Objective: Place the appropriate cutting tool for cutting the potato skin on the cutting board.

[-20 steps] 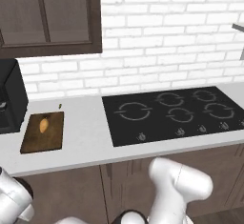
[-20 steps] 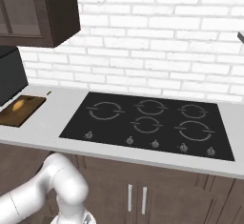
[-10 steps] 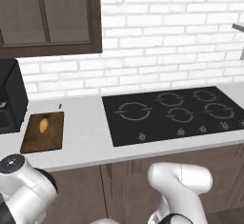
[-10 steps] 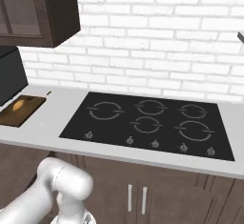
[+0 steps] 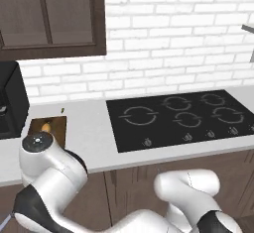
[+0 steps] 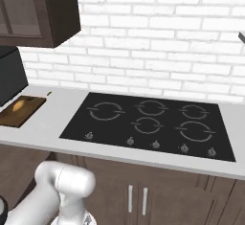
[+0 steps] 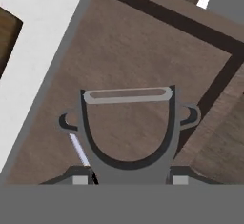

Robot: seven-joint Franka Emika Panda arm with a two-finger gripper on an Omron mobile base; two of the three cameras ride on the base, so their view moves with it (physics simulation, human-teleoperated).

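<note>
step: carrying peeler [image 7: 126, 127] to cutting board [image 6: 21, 111] | tool [image 7: 127, 180] clamped on peeler | next: lift over bench [image 5: 92, 133], lower beside potato [image 6: 17, 106]

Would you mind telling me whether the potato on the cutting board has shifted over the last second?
No. In the right base view the potato sits on the same spot of the cutting board, left of the cooktop, as before.
</note>
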